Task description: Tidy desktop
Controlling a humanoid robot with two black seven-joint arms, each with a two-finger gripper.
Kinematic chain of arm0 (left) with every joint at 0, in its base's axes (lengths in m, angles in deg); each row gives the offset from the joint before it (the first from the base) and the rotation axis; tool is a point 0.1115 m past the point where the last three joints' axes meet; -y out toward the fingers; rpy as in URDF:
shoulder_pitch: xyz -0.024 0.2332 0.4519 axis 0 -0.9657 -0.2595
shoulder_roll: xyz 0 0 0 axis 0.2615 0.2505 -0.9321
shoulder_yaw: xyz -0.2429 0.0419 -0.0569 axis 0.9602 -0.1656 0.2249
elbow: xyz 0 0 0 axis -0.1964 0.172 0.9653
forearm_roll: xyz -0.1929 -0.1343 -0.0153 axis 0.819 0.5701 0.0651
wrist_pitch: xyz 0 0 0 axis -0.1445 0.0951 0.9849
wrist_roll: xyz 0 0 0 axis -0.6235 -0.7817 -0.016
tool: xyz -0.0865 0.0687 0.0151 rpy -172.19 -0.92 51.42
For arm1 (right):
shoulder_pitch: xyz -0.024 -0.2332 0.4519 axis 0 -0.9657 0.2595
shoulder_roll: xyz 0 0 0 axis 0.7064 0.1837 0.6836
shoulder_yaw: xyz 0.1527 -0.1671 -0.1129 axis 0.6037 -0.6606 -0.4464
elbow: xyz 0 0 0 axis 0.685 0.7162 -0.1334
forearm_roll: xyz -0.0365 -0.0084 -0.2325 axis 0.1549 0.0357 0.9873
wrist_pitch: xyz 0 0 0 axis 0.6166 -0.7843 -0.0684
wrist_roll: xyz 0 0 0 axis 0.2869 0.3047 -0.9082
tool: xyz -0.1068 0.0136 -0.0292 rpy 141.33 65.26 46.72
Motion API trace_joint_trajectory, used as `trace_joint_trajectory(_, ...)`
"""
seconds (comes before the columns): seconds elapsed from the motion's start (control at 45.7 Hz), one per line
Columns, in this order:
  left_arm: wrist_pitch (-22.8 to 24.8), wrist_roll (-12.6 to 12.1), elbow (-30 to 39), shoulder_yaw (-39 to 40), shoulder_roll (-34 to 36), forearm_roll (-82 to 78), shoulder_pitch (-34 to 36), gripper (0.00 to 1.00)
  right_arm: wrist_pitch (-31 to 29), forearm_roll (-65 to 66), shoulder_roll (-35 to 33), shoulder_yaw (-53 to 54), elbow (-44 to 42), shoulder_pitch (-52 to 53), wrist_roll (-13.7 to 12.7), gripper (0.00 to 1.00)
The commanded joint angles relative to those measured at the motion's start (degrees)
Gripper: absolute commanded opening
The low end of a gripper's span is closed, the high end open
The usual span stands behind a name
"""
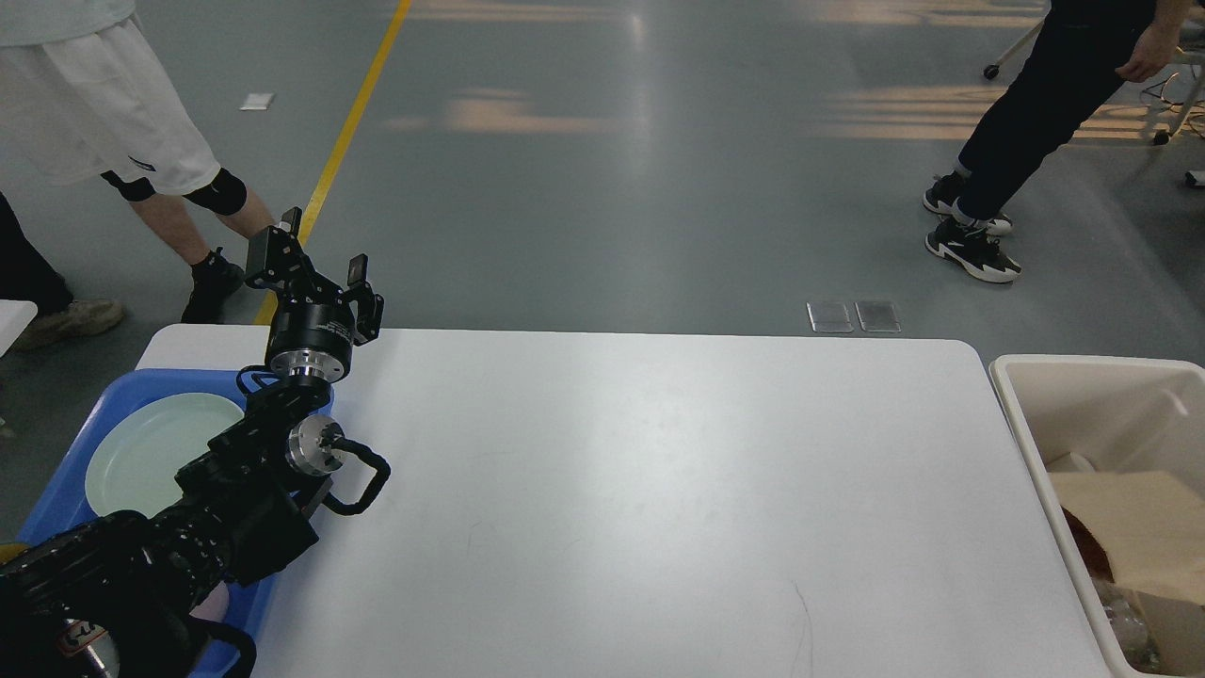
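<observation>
Apparently nothing loose remains on the desktop (pixel 659 490), which spans the view between blue tray (pixel 56 490) and beige bin (pixel 1026 443). Left gripper (pixel 315 264) hovers spread and empty at its far-left corner; best to retract slowly, clearing the pale plate (pixel 141 452).

The left end effector (pixel 315 252) is raised at the desk (pixel 659 490)'s far left corner, fingers spread with nothing between them. To its right the whole white surface lies bare and passable as far as the beige bin (pixel 1040 443) at the far right edge. Below and behind it, the blue tray (pixel 99 414) holding a pale plate (pixel 155 452) blocks the left side.
</observation>
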Motion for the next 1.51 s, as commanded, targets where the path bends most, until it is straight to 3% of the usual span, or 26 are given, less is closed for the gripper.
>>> trace_joint_trajectory(0.0, 0.00, 0.00, 0.00, 0.02, 0.00, 0.00, 0.00, 0.96, -0.34, 0.00, 0.03, -0.09, 0.28, 0.57, -0.05, 1.00)
trace_joint_trajectory(0.394, 0.00, 0.00, 0.00, 0.02, 0.00, 0.00, 0.00, 0.96, -0.70, 0.09, 0.55, 0.18, 0.55, 9.09, 0.04, 1.00)
trace_joint_trajectory(0.613, 0.00, 0.00, 0.00, 0.02, 0.00, 0.00, 0.00, 0.96, -0.87, 0.18, 9.77, 2.28, 0.81, 19.11, 0.13, 1.00)
trace_joint_trajectory(1.072, 0.00, 0.00, 0.00, 0.02, 0.00, 0.00, 0.00, 0.96, -1.84, 0.00, 31.75, 40.67, 0.11, 19.65, -0.22, 1.00)
trace_joint_trajectory(1.247, 0.00, 0.00, 0.00, 0.02, 0.00, 0.00, 0.00, 0.96, -1.75, 0.00, 36.06, 57.99, 0.20, 17.62, -0.22, 1.00)
trace_joint_trajectory(1.488, 0.00, 0.00, 0.00, 0.02, 0.00, 0.00, 0.00, 0.96, -1.84, -0.09, 37.47, 73.55, 0.46, 13.06, -0.13, 1.00)
